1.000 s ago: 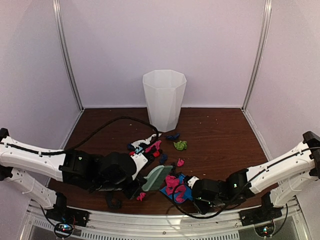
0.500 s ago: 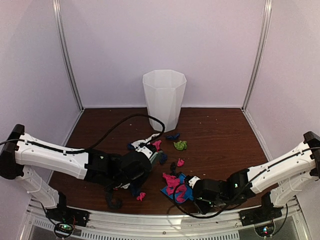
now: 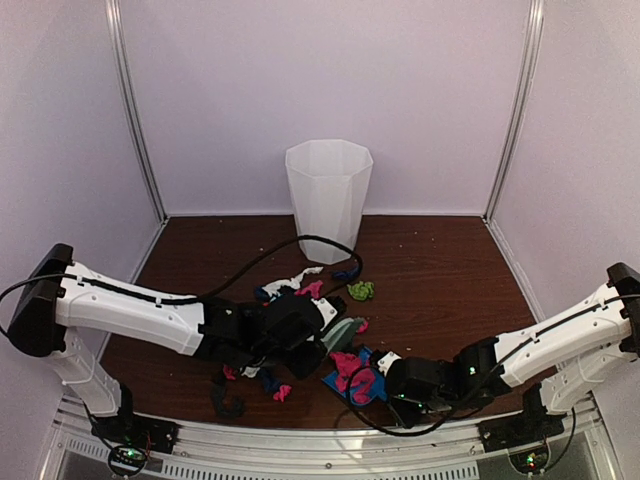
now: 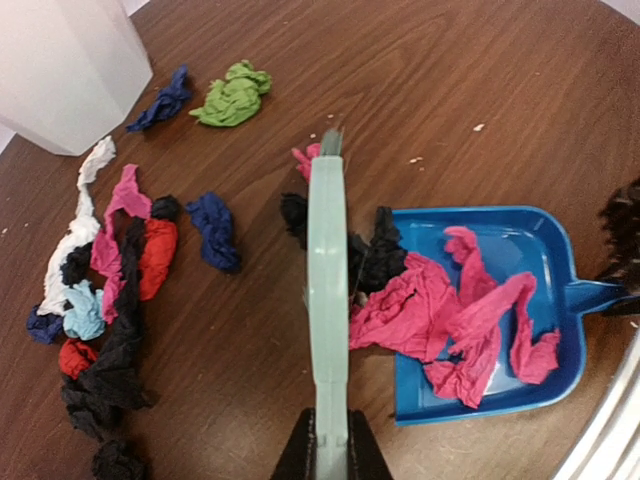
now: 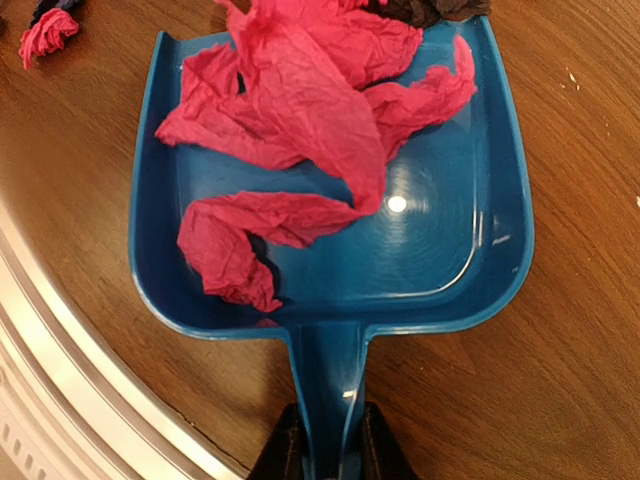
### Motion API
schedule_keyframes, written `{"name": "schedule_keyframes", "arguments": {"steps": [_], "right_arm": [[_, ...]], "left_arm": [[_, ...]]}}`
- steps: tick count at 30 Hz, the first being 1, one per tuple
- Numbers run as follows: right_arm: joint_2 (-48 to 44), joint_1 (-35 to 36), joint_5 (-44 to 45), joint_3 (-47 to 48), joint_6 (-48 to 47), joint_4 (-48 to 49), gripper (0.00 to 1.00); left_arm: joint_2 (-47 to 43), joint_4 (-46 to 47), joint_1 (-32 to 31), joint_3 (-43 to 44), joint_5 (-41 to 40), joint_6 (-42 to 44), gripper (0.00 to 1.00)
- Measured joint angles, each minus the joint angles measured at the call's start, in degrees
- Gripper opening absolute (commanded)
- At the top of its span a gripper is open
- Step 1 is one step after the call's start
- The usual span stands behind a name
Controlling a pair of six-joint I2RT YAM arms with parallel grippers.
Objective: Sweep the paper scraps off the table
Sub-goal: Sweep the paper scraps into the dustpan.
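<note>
I noted the left gripper [image 4: 326,455] clenched on the brush [image 4: 327,280], the right gripper [image 5: 326,440] grasping the dustpan [image 5: 450,250] handle; pink paper scraps [image 5: 300,130] lay inside it.

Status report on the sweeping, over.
Left tool shut on brush. Right tool shut on dustpan handle. Some paper scraps in dustpan, many loose on table. White bin stands clear of brush.

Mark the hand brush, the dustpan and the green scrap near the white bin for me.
hand brush [image 4: 326,280], left wrist view, midway along its mint-green spine.
dustpan [image 5: 430,230], right wrist view, on the bare blue floor of the pan.
green paper scrap [image 4: 233,95], left wrist view, on the middle of the wad.
</note>
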Motion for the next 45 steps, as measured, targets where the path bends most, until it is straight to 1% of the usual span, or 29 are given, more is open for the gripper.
{"name": "schedule_keyframes", "arguments": {"steps": [6,10,22,27,35,45], "right_arm": [[0.0,-0.1,0.0,0.0,0.0,0.0,0.00],[-0.2,-0.1,0.2,-0.4,0.0,0.5,0.00],[-1.1,-0.1,2.3,-3.5,0.0,5.5,0.00],[-1.3,-0.1,3.2,-4.9,0.0,8.4,0.00],[-1.6,-0.1,4.9,-6.8,0.0,12.0,0.00],[-1.0,-0.1,7.4,-8.4,-0.1,17.0,0.00]], "left_arm": [[-3.0,1.2,-0.1,-1.9,6.5,0.2,0.00],[-4.3,1.2,-0.4,-2.9,8.5,0.1,0.00],[-7.0,1.0,-2.9,-3.6,10.8,-0.4,0.00],[-7.4,0.3,-3.1,-3.6,10.1,-1.0,0.00],[-8.2,-3.7,-4.2,-3.6,5.3,-3.2,0.00],[-15.1,-8.3,-7.4,-3.6,0.6,-6.8,0.00]]}}
